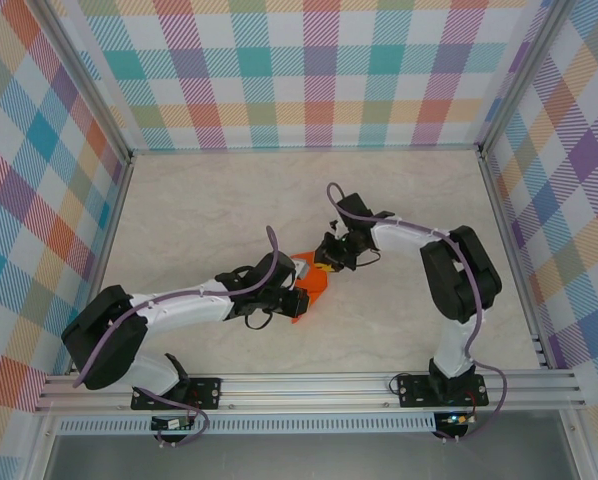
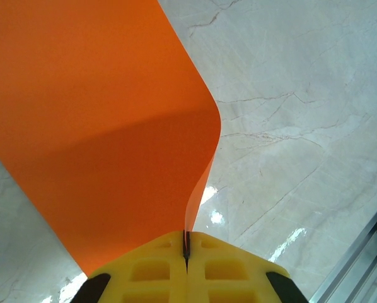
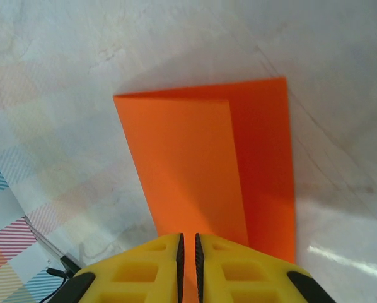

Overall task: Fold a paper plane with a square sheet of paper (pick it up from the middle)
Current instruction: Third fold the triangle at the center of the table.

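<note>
Left claw [image 2: 186, 255] pinches the paper plane [image 2: 100, 126], still only half folded, at mid-worktop [image 2: 302, 95]. My right claw [image 3: 188, 246] is nearly pressed together; I can't tell if it grips. If my claws pull apart, I reckon the sheet tears or slips.

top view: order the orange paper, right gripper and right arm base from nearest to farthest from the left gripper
1. orange paper, clamped in the jaws of the left gripper
2. right gripper, just past the paper, toward the back
3. right arm base, near edge, far right
</note>
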